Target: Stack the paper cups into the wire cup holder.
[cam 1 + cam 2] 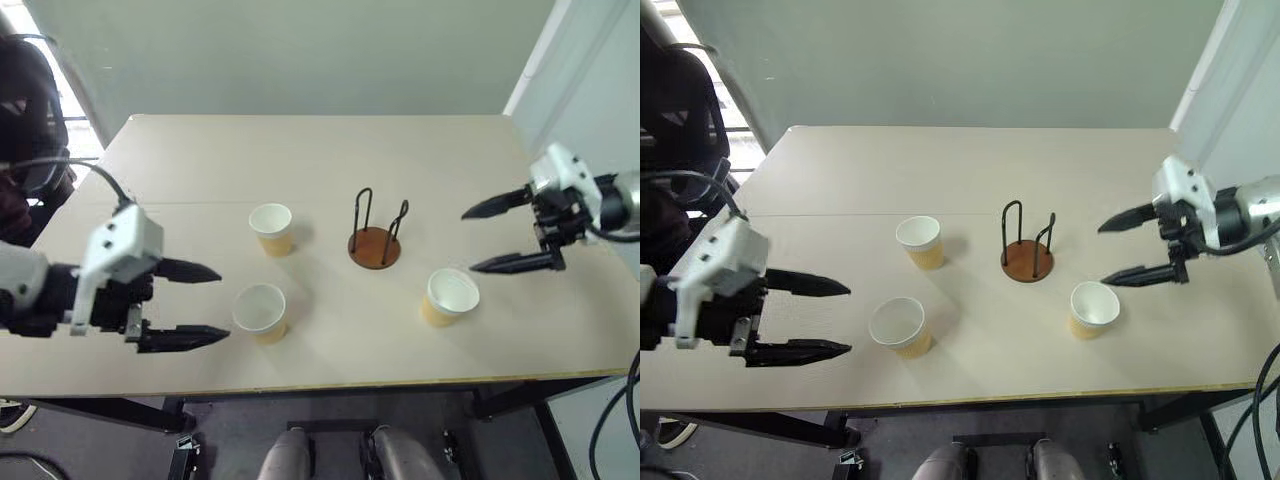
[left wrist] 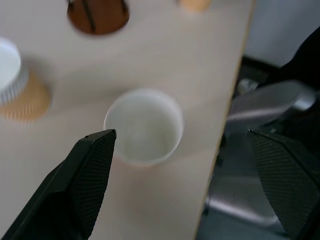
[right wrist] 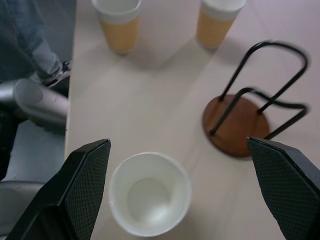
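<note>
Beyond the table (image 1: 330, 150) edge, a dim, perhaps seated person (image 1: 25, 140).

Matt paper, wire and wood on a smooth desk

Tan ribbed paper cups (image 1: 272, 229), white inside; thin black wire loops on a reddish-brown wooden disc holder (image 1: 375, 247); matt pale beige desk (image 1: 300, 160); textured black pincer pads (image 3: 82, 187).

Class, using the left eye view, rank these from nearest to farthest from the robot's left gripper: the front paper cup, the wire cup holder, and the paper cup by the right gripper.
From the left gripper, open:
1. Front paper cup, just beyond its fingertips.
2. Wire cup holder, mid-table.
3. Right-side paper cup, below the right gripper.
</note>
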### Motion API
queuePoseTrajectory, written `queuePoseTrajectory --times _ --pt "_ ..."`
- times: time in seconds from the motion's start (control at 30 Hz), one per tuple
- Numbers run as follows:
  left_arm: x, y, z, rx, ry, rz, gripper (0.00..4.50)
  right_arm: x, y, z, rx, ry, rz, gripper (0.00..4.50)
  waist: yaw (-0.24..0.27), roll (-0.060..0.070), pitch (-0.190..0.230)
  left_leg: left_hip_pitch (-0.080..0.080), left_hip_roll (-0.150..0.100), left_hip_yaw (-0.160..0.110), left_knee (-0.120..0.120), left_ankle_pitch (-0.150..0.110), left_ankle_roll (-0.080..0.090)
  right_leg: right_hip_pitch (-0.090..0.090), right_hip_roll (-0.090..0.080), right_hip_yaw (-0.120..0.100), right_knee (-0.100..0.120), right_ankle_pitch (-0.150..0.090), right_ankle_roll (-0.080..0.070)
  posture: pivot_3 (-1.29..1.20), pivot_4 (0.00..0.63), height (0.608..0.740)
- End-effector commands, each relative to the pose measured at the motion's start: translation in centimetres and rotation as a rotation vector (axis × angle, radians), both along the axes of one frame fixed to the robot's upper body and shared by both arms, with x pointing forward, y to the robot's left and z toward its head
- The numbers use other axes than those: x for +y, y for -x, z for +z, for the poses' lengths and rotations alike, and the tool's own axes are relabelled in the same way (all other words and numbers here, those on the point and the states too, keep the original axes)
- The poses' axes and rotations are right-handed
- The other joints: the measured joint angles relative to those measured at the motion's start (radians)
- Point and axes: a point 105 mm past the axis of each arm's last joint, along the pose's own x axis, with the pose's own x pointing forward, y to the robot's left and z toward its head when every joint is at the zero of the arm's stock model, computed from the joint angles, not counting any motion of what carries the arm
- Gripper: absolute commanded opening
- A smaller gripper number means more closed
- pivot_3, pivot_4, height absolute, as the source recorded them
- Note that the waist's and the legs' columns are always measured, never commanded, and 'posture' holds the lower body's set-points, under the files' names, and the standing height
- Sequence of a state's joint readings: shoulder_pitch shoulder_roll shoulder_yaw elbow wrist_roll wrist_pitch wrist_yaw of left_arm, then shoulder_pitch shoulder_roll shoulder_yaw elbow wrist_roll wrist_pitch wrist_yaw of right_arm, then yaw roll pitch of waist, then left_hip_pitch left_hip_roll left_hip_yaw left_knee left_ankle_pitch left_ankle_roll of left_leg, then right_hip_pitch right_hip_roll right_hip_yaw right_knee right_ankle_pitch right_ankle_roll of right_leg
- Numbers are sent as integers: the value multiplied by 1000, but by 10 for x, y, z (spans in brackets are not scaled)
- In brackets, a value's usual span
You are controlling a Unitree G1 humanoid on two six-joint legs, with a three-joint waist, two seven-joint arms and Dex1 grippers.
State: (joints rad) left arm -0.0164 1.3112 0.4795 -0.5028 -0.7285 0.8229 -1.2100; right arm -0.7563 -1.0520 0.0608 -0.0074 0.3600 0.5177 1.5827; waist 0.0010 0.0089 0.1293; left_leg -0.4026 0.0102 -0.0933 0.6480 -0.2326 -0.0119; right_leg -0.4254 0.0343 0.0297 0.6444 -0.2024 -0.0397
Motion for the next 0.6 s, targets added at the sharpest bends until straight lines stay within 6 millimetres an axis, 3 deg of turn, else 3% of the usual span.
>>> queuePoseTrajectory --times 0.03,0.4,0.6 --pt "-6 -4 9 -79 6 -20 4500 2 8 10 -43 8 11 4466 0 0 0 0 0 0 0 0 0 0 0 0 0 0 0 0 150 740" --pt "-10 -4 11 -78 45 -43 4500 10 22 -5 23 -17 27 4466 2 -1 0 -2 0 0 -1 -3 0 0 0 0 -2 -1 5 0 150 740" --pt "-9 -19 41 -237 136 -3 4500 19 -6 -12 -10 -96 -144 4466 1 -2 0 0 0 0 0 -3 1 1 0 0 -1 1 8 0 150 740"
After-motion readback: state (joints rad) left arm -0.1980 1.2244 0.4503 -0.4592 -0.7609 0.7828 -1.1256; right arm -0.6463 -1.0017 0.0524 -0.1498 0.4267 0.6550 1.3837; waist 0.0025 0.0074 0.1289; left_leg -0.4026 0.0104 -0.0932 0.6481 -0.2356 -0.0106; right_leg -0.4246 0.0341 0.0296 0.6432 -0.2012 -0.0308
